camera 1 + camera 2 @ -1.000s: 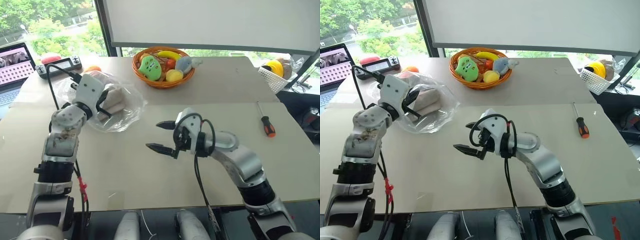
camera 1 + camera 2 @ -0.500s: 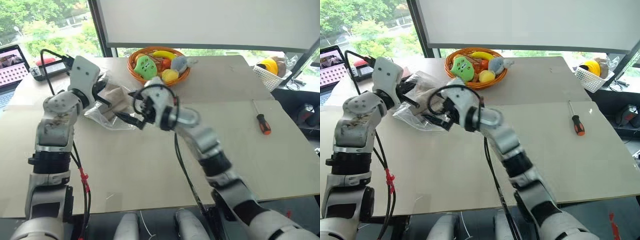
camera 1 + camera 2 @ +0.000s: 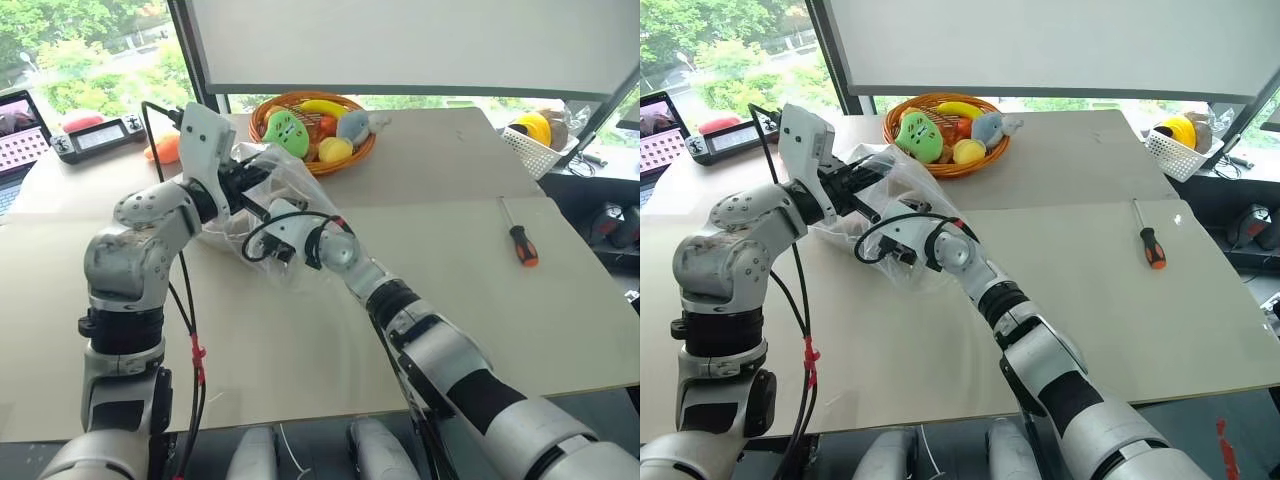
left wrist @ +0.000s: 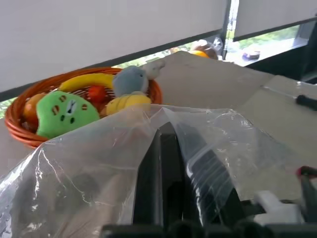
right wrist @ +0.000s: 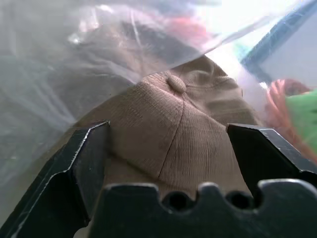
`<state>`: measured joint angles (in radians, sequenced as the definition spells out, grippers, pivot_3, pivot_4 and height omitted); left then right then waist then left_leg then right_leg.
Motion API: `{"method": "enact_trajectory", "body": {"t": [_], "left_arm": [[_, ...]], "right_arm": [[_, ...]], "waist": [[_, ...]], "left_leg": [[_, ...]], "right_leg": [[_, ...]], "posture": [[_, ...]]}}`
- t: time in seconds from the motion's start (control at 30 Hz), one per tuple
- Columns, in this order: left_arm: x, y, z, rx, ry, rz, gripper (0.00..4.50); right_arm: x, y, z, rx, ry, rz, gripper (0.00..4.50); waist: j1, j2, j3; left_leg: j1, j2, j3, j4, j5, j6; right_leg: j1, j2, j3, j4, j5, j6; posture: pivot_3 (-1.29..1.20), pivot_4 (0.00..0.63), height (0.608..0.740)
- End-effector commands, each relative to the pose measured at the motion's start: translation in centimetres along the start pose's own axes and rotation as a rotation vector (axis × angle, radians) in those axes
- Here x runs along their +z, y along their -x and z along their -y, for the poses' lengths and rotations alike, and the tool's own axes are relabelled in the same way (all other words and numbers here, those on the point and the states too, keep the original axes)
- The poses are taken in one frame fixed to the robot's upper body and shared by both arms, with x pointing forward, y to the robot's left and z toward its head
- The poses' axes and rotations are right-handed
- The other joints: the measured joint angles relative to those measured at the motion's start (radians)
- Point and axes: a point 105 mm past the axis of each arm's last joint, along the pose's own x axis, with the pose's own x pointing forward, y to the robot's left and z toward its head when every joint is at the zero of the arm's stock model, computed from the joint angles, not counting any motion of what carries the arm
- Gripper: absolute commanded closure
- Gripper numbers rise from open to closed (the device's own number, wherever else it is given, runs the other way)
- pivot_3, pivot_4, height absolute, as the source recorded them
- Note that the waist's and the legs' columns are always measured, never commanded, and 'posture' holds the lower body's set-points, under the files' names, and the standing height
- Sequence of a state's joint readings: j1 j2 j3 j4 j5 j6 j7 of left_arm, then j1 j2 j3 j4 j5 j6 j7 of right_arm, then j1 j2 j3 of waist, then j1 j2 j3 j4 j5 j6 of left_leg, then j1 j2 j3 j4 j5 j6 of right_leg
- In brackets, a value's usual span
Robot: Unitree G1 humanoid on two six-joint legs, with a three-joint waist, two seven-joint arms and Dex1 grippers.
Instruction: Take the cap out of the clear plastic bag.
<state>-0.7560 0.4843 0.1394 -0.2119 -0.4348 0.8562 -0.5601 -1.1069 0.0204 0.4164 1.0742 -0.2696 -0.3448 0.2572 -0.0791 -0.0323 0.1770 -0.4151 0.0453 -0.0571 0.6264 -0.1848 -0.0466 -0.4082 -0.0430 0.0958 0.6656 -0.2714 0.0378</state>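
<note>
The clear plastic bag (image 3: 285, 185) lies crumpled at the table's far left, in front of the fruit basket. My left gripper (image 3: 260, 180) is shut on the bag's upper film, holding that edge raised; the left wrist view has the plastic draped over its fingers (image 4: 166, 148). My right gripper (image 3: 262, 240) reaches into the bag from the right and stands open. The beige cap (image 5: 173, 119), button up, sits inside the bag between the wide-apart fingers (image 5: 89, 163) of the right gripper, which are not closed on it.
An orange fruit basket (image 3: 365, 155) with toy fruit stands just behind the bag. A screwdriver (image 3: 522, 243) lies at the right, and a white basket (image 3: 545, 150) sits at the far right corner. A controller (image 3: 95, 137) and a laptop (image 3: 15, 115) are at the far left.
My right arm has swung from mid-table forward and left into the bag, staying open. My left gripper has carried the bag's edge up and to the right.
</note>
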Motion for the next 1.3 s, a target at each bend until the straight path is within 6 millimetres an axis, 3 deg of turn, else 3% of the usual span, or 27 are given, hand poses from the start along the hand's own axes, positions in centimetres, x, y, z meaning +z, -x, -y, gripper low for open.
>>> {"method": "enact_trajectory", "body": {"t": [0.03,0.23,0.33,0.47,0.9,1.13,1.27,1.3], "left_arm": [[1.7,0.9,0.3,-0.022,-0.02,0.047,4.48],[0.6,1.9,-0.6,-0.022,-0.038,-0.008,4.48],[0.9,1.8,-0.6,-0.025,-0.026,0.004,4.48],[1.8,1.2,1.3,-0.111,0.043,0.046,4.48],[2.6,-0.3,3.9,-0.231,0.164,0.058,4.48],[2.4,-0.4,4.0,-0.227,0.173,0.052,4.48],[2.1,-0.4,4.0,-0.222,0.167,0.044,4.5],[2.1,-0.4,4.1,-0.222,0.166,0.043,4.5]], "right_arm": [[1.8,-0.1,0.5,-0.024,0.108,0.096,0.0],[0.9,1.4,0.7,-0.014,0.148,0.128,0.0],[-0.5,1.8,0.7,-0.01,0.192,0.073,0.0],[-1.7,1.4,0.2,0.005,0.26,-0.013,0.0],[-1.7,-0.3,1.1,-0.095,0.329,-0.139,0.0],[-1.5,-0.5,0.9,-0.106,0.322,-0.133,0.0],[-1.3,-0.4,0.7,-0.101,0.324,-0.116,0.98],[-1.4,-0.4,0.7,-0.1,0.324,-0.115,1.41]], "waist": [[-0.003,0.0,0.0],[-0.014,0.0,0.0],[-0.014,0.0,0.0],[-0.017,0.0,0.0],[-0.017,0.0,0.0],[-0.017,0.0,0.0],[-0.017,0.0,0.0],[-0.017,0.0,0.0]], "left_leg": [[0.0,0.0,0.0,0.0,0.0,0.0],[0.0,0.0,0.0,0.0,0.0,0.0],[0.0,0.0,0.0,0.0,0.0,0.0],[0.0,0.0,0.0,0.0,0.0,-0.001],[0.001,0.0,-0.001,0.0,0.001,-0.002],[0.001,0.0,-0.001,0.0,0.002,-0.003],[0.001,-0.001,-0.001,0.0,0.002,-0.003],[0.001,-0.001,-0.002,0.0,0.002,-0.003]], "right_leg": [[0.0,0.0,0.0,0.0,0.0,0.0],[0.0,0.0,0.0,0.0,0.0,0.0],[0.001,0.0,0.0,0.0,0.0,0.0],[0.001,0.0,0.0,0.0,0.0,0.0],[0.002,0.0,0.0,0.0,0.0,0.0],[0.002,0.0,0.0,0.0,0.0,0.0],[0.002,0.0,0.0,0.0,0.0,0.0],[0.002,0.0,0.0,0.0,0.0,0.0]], "posture": [[0.0,0.15,0.735],[0.0,0.15,0.735],[0.0,0.15,0.735],[0.0,0.15,0.735],[0.0,0.15,0.735],[0.0,0.15,0.735],[0.0,0.15,0.735],[0.0,0.15,0.735]]}}
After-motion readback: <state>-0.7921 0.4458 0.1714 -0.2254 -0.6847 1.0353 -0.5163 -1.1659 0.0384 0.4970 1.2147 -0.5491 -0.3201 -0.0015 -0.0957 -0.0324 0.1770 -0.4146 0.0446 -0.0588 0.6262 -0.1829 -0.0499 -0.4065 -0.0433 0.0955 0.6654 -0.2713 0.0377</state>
